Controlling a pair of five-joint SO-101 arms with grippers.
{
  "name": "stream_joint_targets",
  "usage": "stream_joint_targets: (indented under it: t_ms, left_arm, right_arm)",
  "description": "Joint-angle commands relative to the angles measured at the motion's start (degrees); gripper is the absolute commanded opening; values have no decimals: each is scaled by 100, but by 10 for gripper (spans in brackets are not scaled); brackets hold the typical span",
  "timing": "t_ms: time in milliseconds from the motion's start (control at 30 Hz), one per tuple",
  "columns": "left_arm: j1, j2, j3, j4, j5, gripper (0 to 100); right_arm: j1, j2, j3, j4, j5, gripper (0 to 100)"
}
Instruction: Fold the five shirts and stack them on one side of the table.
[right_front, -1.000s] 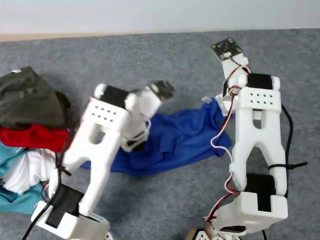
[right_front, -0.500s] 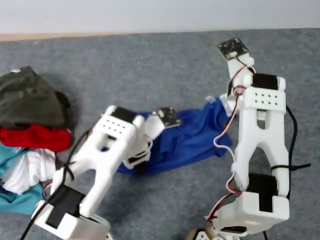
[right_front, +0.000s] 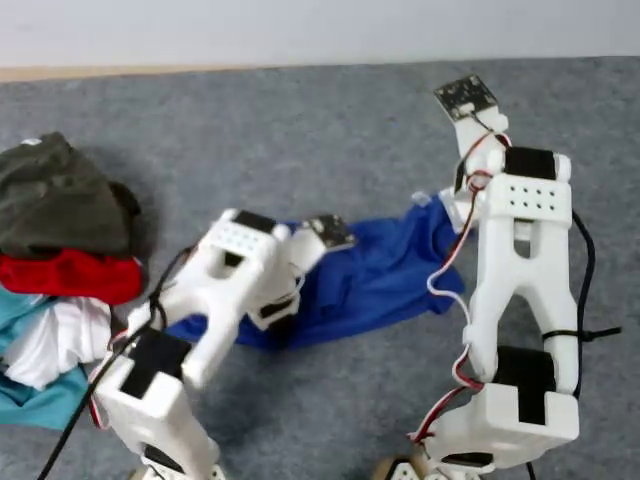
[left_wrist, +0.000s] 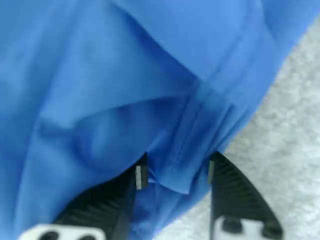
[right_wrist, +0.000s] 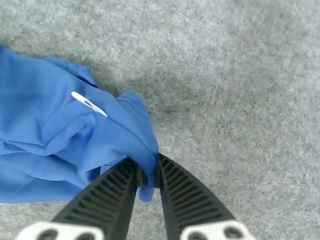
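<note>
High view: the blue shirt (right_front: 380, 280) lies crumpled mid-desk (right_front: 300, 130) between both arms, with other shirts (right_front: 60, 250) heaped at one edge. Left wrist view: the left gripper (left_wrist: 177, 170) is spread, straddling a hem fold. Right wrist view: the right gripper (right_wrist: 147, 167) pinches the shirt's corner near a white label (right_wrist: 89, 104), its print unreadable.

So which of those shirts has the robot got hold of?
The blue shirt, spread out between the arms; the right gripper is shut on its edge. The rest lie in a heap.
</note>
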Motion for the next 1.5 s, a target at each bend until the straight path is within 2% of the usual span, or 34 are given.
stream_joint_targets:
  t_ms: [0,267,600,1067,1300,1467]
  left_arm:
    - [-53,-26,-400,123,-53,184]
    - [-53,-26,-426,193,-53,167]
    - [-62,-26,-1095,1134,-264,169]
    - [-79,35,-857,985,-369,170]
    - [-114,35,-171,492,-369,170]
    - [-114,26,-163,378,-369,166]
  right_arm:
    - [66,-48,-44,-22,26,9]
    - [66,-48,-44,-22,53,9]
    - [66,-57,-44,-31,53,9]
    - [40,-40,-44,-31,35,9]
    - [31,-40,-44,-31,35,9]
    - [31,-48,-44,-31,26,9]
